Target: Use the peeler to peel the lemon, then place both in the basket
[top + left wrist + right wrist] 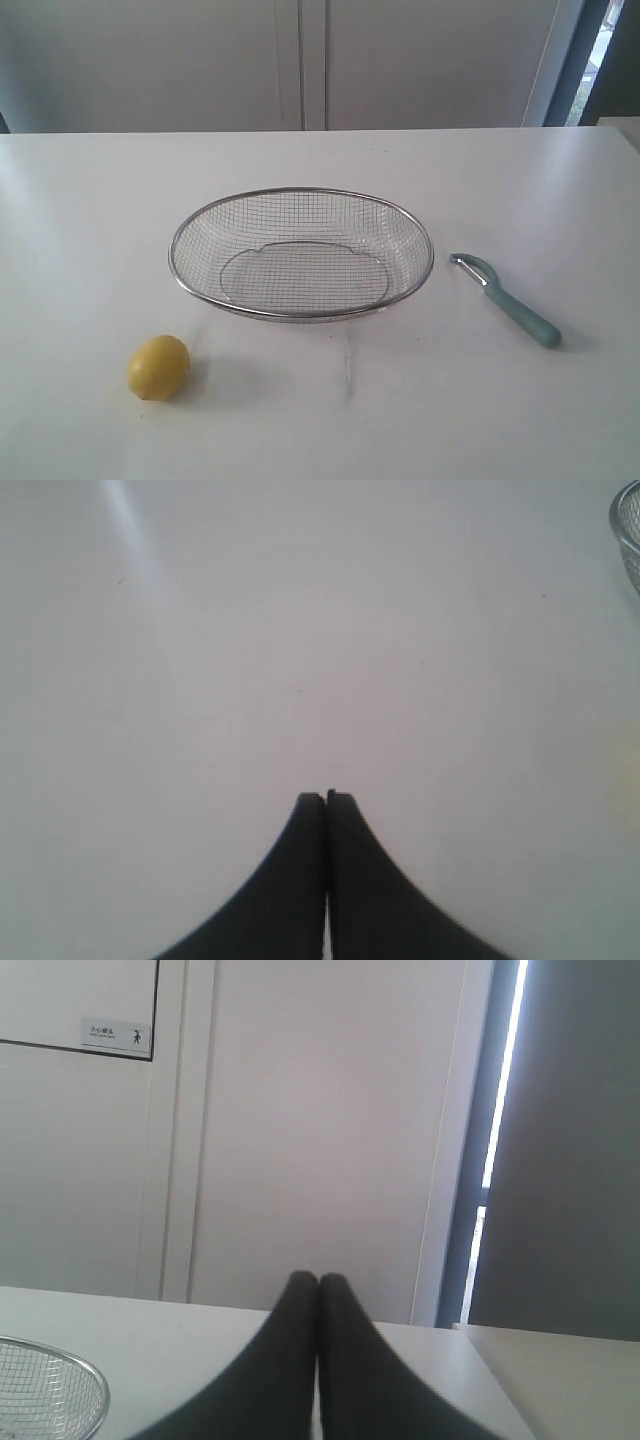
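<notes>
Exterior view is showing lemon (pixel 158 367) and peeler (pixel 505 298) lying free beside the basket (pixel 300 192), so the empty, pressed-together left gripper (pixel 326 798) and right gripper (pixel 318 1280) are likely needing to spread first.

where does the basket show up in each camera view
Exterior view: the basket sits mid-table, between lemon and peeler.
Left wrist view: a sliver of rim at the frame's edge, away from the shut left gripper.
Right wrist view: rim and mesh in a corner, beside the shut right gripper.
Shared landmark: the white table under it in all three.
</notes>
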Controlling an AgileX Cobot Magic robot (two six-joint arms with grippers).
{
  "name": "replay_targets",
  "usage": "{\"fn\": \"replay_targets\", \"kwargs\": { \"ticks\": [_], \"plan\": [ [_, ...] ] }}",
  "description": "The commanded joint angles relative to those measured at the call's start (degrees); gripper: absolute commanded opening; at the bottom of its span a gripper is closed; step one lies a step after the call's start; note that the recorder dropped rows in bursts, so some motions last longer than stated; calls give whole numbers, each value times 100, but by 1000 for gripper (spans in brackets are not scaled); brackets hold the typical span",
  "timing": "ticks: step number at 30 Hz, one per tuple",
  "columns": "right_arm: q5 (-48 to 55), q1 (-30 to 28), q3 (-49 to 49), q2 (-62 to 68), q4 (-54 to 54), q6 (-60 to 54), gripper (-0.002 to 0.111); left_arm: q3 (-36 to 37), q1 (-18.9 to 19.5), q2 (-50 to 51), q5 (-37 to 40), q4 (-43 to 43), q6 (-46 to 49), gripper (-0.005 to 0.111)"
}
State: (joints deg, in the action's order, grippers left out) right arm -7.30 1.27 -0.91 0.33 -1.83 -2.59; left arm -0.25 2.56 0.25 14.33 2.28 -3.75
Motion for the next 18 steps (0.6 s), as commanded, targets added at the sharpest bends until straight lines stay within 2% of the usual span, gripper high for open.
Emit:
{"fn": "replay_targets", "kwargs": {
  "ticks": [1, 10, 18],
  "plan": [
    [237, -27, -373, -33, -30, -10, 0, 25, 10, -25, -18, -29, 13, 0],
    [730, -27, -995, -33, -30, 28, 0, 25, 10, -25, -18, -29, 13, 0],
    [730, -27, -1141, -33, -30, 28, 0, 25, 10, -25, -18, -29, 13, 0]
  ]
}}
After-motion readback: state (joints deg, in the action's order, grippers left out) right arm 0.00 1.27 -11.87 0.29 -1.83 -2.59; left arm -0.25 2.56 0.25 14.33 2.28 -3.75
